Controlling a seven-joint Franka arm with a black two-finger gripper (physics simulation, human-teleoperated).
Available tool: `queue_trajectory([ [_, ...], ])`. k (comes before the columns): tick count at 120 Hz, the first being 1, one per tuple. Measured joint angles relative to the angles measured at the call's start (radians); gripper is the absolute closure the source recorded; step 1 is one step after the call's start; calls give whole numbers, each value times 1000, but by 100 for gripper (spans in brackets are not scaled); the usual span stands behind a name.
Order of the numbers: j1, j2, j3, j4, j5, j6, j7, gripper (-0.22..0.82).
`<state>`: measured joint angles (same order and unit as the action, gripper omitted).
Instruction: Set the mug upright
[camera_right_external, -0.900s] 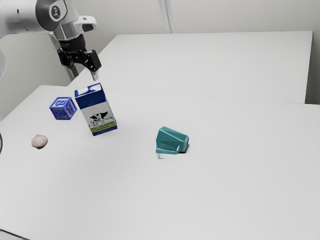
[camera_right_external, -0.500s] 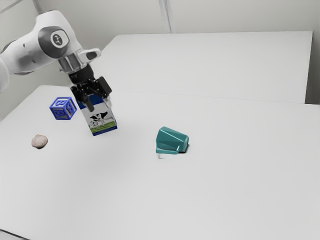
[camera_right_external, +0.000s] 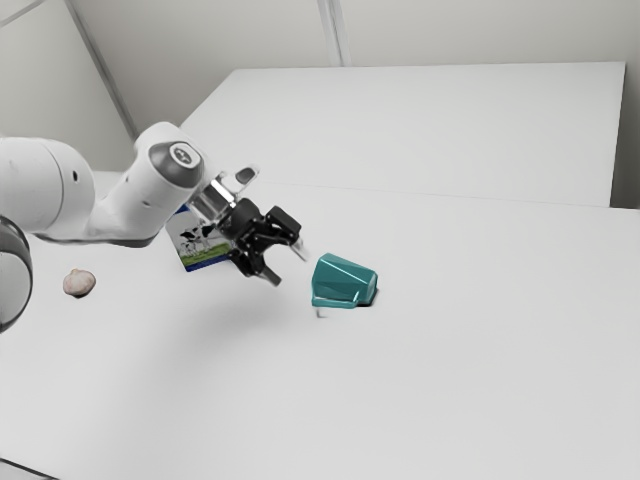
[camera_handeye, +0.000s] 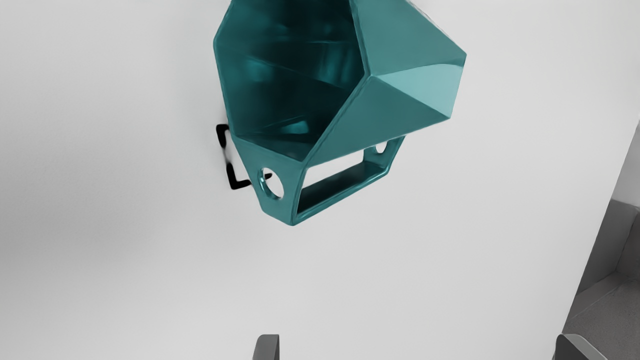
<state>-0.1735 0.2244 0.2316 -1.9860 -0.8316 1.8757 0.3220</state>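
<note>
A teal faceted mug (camera_right_external: 343, 281) lies on its side on the white table, its handle toward the exterior view's bottom. Just to its left in that view, my gripper (camera_right_external: 289, 264) is held above the table, apart from the mug, its fingers spread. From the wrist camera, the mug (camera_handeye: 410, 75) shows its dark hollow mouth and its angular handle with round holes. The gripper (camera_handeye: 417, 345) stands open there with nothing between its fingertips.
A milk carton (camera_right_external: 200, 243) stands behind the arm, partly covered by it. A garlic-like pale object (camera_right_external: 79, 283) lies at the exterior view's left. The white table (camera_right_external: 420, 400) has an edge beyond the mug in the wrist view.
My arm has swung from above the carton toward the exterior view's right and down, close to the mug. It now covers the blue block. The mug has not moved.
</note>
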Motion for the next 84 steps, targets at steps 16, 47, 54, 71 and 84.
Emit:
queue_trajectory([
  [16, -2, 60, -6, 29, -74, 32, 43, 0],
  [47, 6, 187, -14, 170, -96, 52, 106, 0],
  [54, 9, 207, -14, 191, -98, 55, 117, 0],
  [71, 11, 256, -14, 227, -110, 57, 140, 0],
  [84, 9, 272, -16, 223, -132, 56, 154, 0],
])
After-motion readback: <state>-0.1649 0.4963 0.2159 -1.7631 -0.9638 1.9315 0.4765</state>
